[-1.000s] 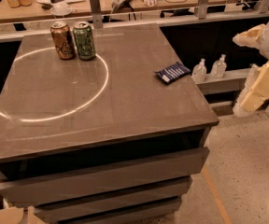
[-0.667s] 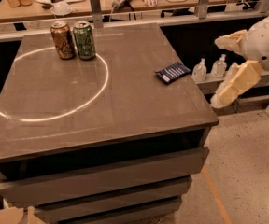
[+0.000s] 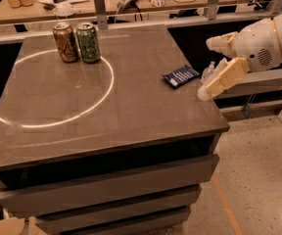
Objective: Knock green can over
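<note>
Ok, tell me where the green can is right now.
In the camera view the green can stands upright at the far left of the table, just right of the bronze can. The tool hovers beyond the table's right edge.

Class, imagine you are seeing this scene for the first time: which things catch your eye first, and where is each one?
Two cans stand side by side near the far left corner of the table, the green can right of a bronze can, on the rim of a bright ring of light on the tabletop. The pale gripper, fingers open, hovers at the table's right edge, near a dark blue packet.
</note>
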